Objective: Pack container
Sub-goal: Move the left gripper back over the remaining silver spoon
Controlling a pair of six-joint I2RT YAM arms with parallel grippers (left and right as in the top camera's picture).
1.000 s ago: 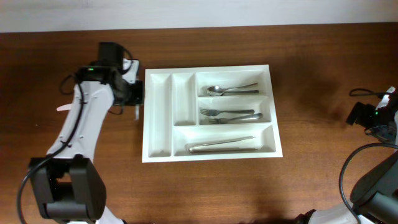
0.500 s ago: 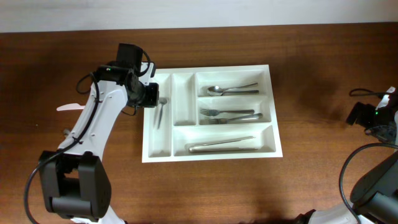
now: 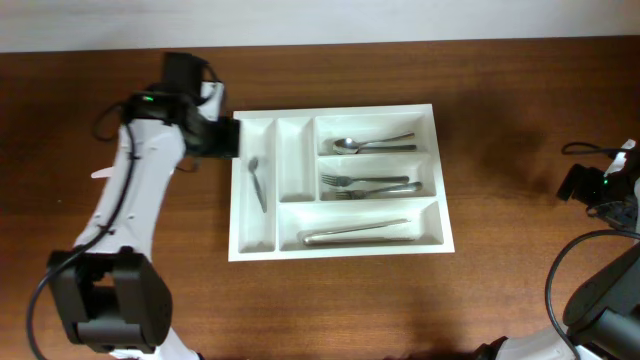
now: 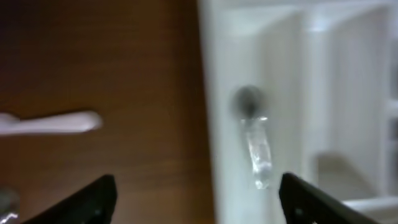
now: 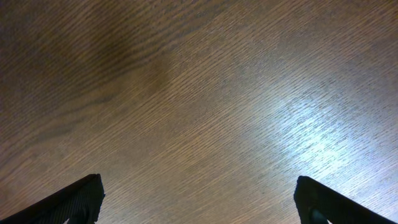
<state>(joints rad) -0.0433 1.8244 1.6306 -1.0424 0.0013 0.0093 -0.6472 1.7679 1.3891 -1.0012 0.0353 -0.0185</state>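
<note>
From overhead you look straight down on the whole table [image 3: 520,290], from well above. Your left wrist view hangs close and blurred over the tray [image 4: 214,93] at its left rim, sharing the spoon [image 4: 254,146] there with overhead. Your right wrist view faces tabletop wood, close up.

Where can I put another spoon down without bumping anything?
The second narrow slot of the container is bare, between the small spoon and the wide slots. The table right of the container is bare too. Crowded: the wide slots with a big spoon, forks and knife, and the corner by the left gripper.
</note>
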